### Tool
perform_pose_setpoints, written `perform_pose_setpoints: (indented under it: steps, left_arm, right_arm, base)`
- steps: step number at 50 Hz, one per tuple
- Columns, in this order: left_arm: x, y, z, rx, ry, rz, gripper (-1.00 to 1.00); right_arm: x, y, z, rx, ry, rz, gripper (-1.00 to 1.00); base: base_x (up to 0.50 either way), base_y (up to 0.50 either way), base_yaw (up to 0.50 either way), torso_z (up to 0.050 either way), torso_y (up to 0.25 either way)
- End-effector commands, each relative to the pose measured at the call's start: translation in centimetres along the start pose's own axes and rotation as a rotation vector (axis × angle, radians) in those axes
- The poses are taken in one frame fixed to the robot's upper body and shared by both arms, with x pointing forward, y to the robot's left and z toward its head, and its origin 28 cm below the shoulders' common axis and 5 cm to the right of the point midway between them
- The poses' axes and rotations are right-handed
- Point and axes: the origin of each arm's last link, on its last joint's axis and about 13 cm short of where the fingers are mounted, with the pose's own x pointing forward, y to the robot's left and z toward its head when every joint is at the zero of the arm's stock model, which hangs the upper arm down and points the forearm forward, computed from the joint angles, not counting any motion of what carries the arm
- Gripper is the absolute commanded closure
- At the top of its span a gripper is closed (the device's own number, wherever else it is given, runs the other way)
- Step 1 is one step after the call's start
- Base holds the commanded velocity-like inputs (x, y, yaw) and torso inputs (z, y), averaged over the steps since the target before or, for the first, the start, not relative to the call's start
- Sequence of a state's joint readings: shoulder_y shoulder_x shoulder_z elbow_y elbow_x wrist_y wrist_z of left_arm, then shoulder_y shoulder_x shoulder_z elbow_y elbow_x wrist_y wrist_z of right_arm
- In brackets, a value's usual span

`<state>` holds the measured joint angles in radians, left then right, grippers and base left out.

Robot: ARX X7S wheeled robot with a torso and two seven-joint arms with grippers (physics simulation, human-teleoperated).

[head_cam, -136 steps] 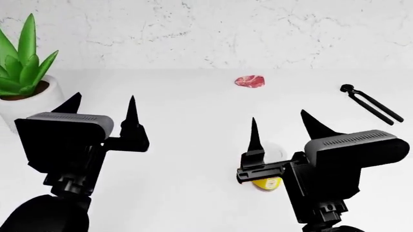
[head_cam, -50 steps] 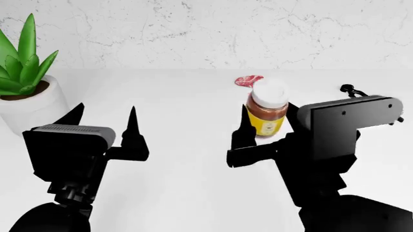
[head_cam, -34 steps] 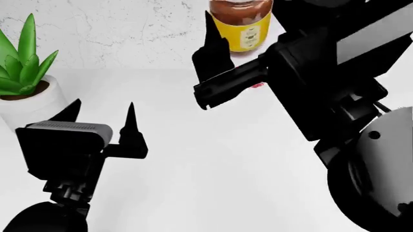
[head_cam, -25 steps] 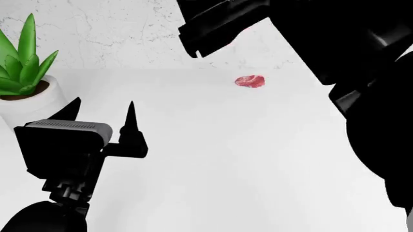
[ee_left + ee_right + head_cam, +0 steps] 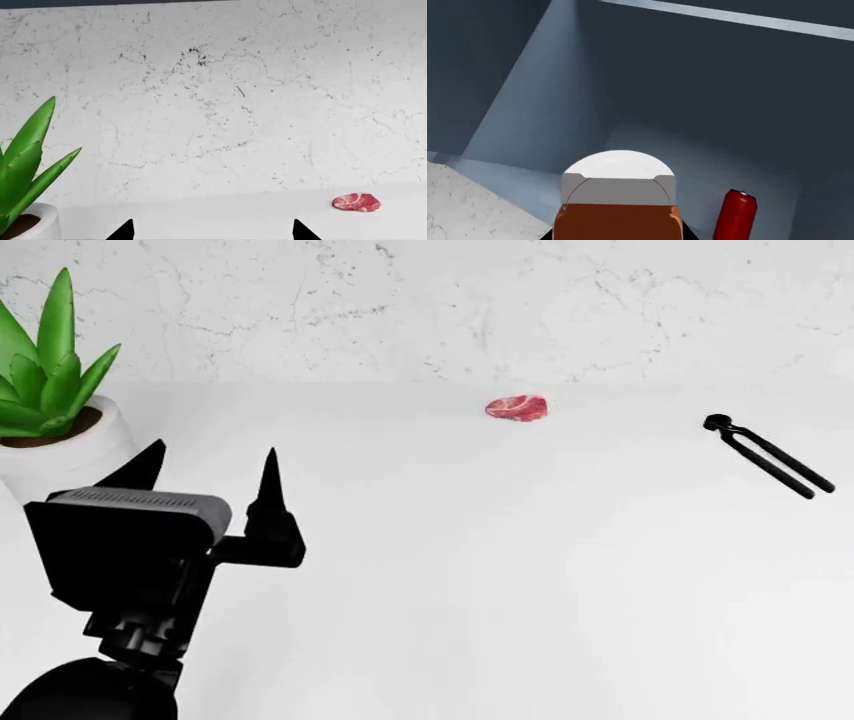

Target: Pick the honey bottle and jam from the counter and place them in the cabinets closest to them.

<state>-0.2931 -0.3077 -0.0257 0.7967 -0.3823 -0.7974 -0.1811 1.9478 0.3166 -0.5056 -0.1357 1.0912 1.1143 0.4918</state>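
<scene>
Dark blue-grey cabinet interior [image 5: 694,100] ahead of white-capped amber honey bottle [image 5: 618,200], apparently clamped in right end effector; left end effector [image 5: 207,472] apart. Risk: clipping red can [image 5: 733,214].

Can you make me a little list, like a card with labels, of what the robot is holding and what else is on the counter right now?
right hand: out of the head view; its wrist camera shows the honey bottle close up in front of a dark cabinet
inside cabinet: a red can
left hand: open, holding nothing, above the counter
on counter: raw meat, black tongs, potted plant
jam: not in any view
honey bottle placed yet: cannot tell
</scene>
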Motion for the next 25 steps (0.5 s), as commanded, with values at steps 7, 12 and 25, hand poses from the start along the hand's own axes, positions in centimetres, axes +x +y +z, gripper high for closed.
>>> perform_pose_setpoints:
  steps: [7, 12, 25]
  left_arm:
    - [-0.1, -0.1, -0.3, -0.009, 0.007, -0.003, -1.0]
    - [-0.2, -0.1, -0.3, -0.01, 0.01, -0.01, -1.0]
    - [-0.1, -0.1, -0.4, -0.012, 0.013, -0.016, -1.0]
  right_arm:
    - [5.2, -4.6, 1.6, 0.018, -0.063, -0.144, 1.0]
    - [7.0, -5.7, 1.6, 0.043, -0.053, -0.202, 1.0]
    - [10.8, -6.6, -1.2, 0.088, 0.178, -0.248, 1.0]
  base:
    - [0.0, 0.0, 0.0, 0.0, 0.0]
    - [0.0, 0.0, 0.0, 0.0, 0.0]
    - [0.0, 0.0, 0.0, 0.0, 0.0]
